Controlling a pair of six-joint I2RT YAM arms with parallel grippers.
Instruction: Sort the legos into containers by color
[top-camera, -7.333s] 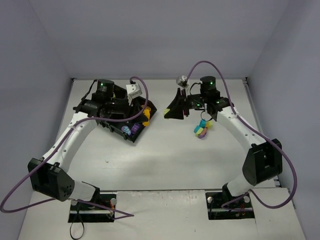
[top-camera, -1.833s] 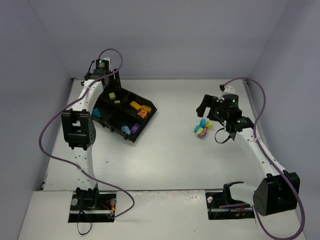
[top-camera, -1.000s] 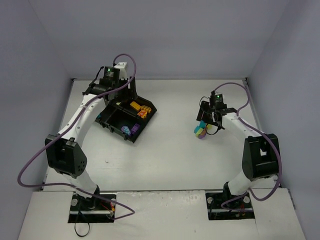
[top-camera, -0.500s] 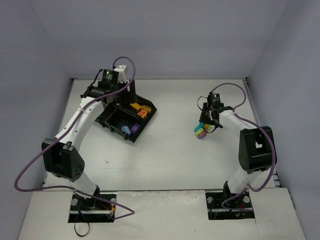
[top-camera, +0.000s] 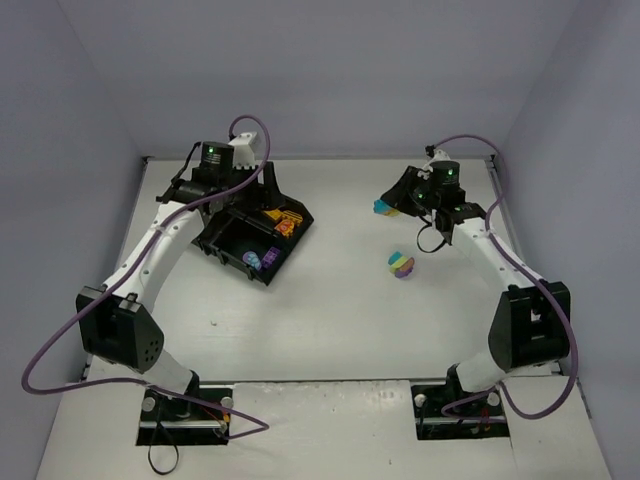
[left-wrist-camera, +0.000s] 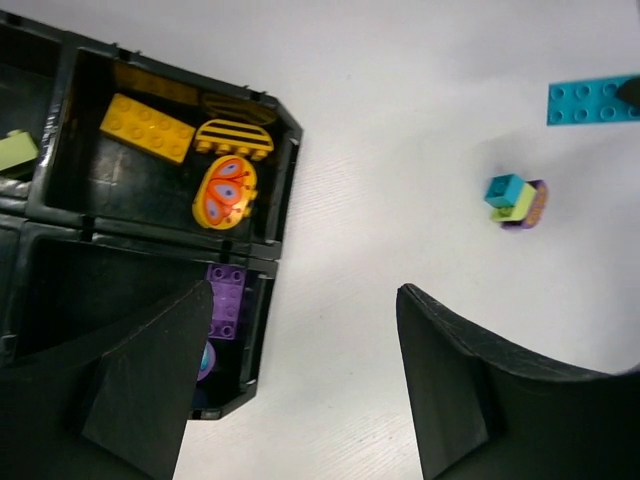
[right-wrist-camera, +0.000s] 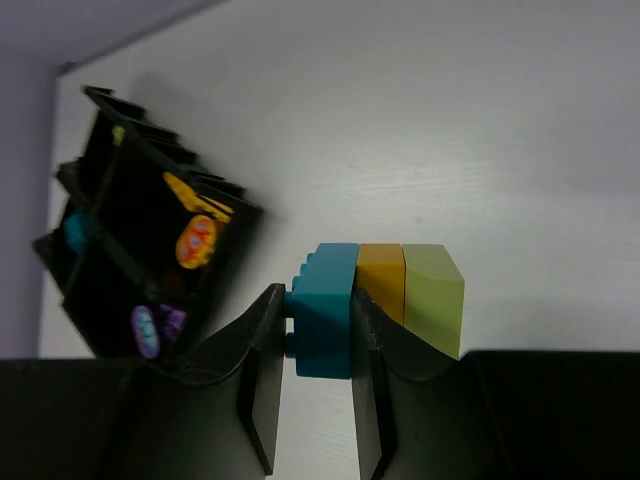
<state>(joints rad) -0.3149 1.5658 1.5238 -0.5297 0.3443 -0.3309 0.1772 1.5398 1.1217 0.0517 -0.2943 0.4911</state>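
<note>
left arm (top-camera: 160, 240) reaching far forward, elbow out left; left gripper (left-wrist-camera: 303, 300) pointing down, jaws wide apart; right arm (top-camera: 490, 255) extended forward; right gripper (right-wrist-camera: 320, 310) tilted left, clamped on a brick stack (right-wrist-camera: 385, 290)

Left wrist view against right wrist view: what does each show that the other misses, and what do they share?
Only the left wrist: the open left gripper and a small loose stack of teal, green and purple bricks. Only the right wrist: the right gripper shut on a teal brick, plus the orange brick and lime green brick joined to it. Both: that teal brick, and the black divided plastic tray with its orange butterfly-print piece.
</note>
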